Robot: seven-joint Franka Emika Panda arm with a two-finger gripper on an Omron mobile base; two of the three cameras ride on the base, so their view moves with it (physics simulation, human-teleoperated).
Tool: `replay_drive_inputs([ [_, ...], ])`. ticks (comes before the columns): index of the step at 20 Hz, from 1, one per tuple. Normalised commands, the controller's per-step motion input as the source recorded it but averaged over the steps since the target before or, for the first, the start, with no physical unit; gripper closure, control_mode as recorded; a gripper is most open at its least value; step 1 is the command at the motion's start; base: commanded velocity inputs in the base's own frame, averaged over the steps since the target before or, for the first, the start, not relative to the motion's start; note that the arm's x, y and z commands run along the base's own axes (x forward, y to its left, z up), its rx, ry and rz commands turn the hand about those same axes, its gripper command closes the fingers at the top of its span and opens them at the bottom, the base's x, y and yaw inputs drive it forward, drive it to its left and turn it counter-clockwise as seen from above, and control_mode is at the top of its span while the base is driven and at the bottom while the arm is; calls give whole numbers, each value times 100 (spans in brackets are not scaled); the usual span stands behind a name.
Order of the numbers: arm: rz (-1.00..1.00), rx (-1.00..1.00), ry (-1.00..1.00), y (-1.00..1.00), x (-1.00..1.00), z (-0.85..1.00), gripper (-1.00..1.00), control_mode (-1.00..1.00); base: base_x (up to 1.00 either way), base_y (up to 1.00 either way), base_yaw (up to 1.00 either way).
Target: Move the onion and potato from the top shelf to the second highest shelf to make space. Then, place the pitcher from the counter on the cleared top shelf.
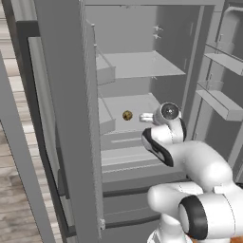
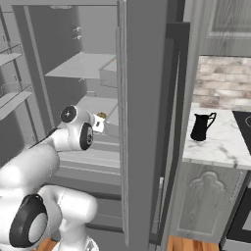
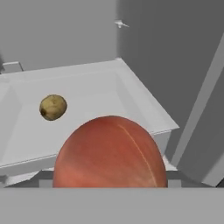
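Left base view: open fridge, flat matte grey walls. The counter is white-grey marbled stone. The top shelf is a plain grey slab and looks bare. The next slab down I take for the second highest shelf (front edge hard to read).

The pitcher is black, tall, loop-handled, upright on the counter and not yet moved.

The gripper reaches in level with the lower slab, jaws spread wide and clamped around the onion, a smooth, glossy red-orange ball in front of that slab's edge.

The potato, dull brown and mottled, lies on that slab.

Judgement: potato done, onion mid-transfer, pitcher left.
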Motion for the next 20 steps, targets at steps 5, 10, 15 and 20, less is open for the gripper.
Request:
replay_drive_inputs([
  [5, 0, 0, 0, -17, 50, -17, 100, -100, 0, 0, 0],
  [10, 0, 0, 0, -17, 38, -37, 100, -100, 0, 0, 0],
  [15, 0, 0, 0, -4, 44, -37, 100, -100, 0, 0, 0],
  [20, 0, 0, 0, 0, 53, -26, 100, -100, 0, 0, 0],
])
